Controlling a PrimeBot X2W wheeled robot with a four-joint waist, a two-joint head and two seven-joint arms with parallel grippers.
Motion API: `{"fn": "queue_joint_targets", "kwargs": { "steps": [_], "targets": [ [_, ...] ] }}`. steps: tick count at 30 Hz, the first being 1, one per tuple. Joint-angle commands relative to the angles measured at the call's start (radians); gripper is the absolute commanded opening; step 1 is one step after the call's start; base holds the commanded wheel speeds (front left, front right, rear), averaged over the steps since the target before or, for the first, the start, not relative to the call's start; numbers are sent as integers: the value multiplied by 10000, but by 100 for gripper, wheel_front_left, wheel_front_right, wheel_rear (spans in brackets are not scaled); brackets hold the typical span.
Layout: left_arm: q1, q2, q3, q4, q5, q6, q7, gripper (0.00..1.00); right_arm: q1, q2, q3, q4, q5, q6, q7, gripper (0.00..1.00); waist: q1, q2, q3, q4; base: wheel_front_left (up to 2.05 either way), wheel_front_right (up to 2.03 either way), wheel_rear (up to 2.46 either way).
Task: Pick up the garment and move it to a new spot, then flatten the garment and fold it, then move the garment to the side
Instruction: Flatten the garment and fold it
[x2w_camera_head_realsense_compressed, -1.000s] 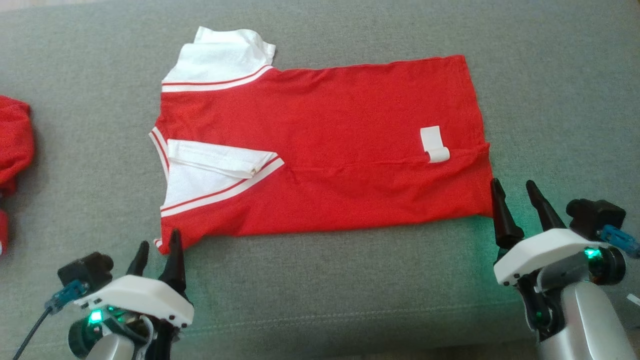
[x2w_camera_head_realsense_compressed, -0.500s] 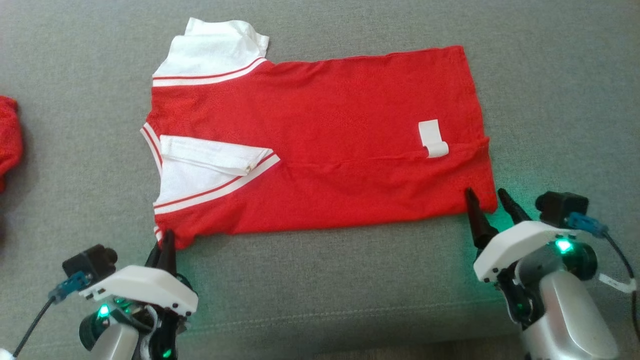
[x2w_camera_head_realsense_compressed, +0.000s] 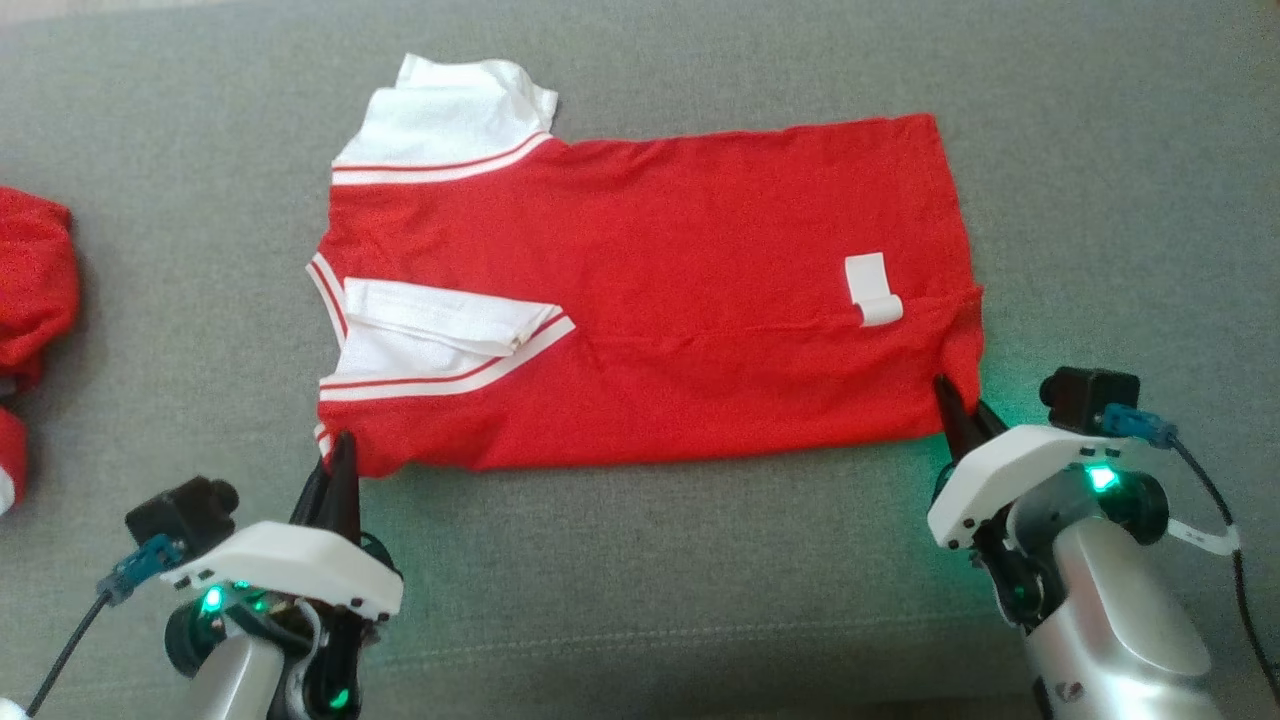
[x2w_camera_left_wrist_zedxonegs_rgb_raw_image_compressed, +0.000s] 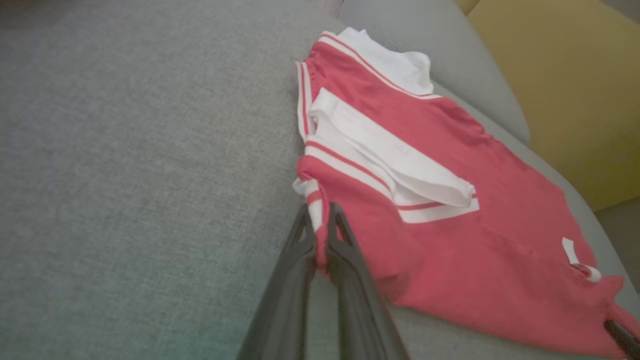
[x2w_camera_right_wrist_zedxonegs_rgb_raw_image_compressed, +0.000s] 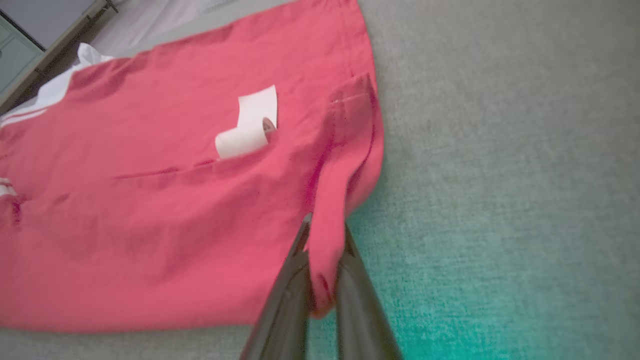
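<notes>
Fingers (x2w_camera_left_wrist_zedxonegs_rgb_raw_image_compressed: 350, 270) on L-R garment (x2w_camera_head_realsense_compressed: 650, 300), collar L

Head view looking down, wrist views low and close, sharing garment (x2w_camera_head_realsense_compressed: 650, 300)

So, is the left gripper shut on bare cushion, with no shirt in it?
No, the left wrist view shows the left gripper shut on the red shirt, its striped corner pinched between the two dark fingers.
</notes>
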Motion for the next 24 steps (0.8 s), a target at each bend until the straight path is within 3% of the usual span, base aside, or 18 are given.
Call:
{"fn": "queue_joint_targets", "kwargs": {
  "steps": [1,7,16,24],
  "targets": [
    [-430,169,311,-464,89,-67,-158,0,-81,20,142,-412,132,67,-205,0,-1,0,-247,30,0,0,0],
    [-113,372,318,-1280,193,-15,-203,0,323,20,-194,-1357,425,67,-174,0,-1,0,-773,69,0,0,0],
    [1634,777,498,-3466,-6,588,194,0,2328,20,-768,-3670,664,67,1480,0,-1,0,-1093,66,0,0,0],
    [2327,595,131,-2829,3,719,233,0,3000,20,-827,-3820,785,67,1546,0,-1,0,-950,43,0,0,0]
  ]
}}
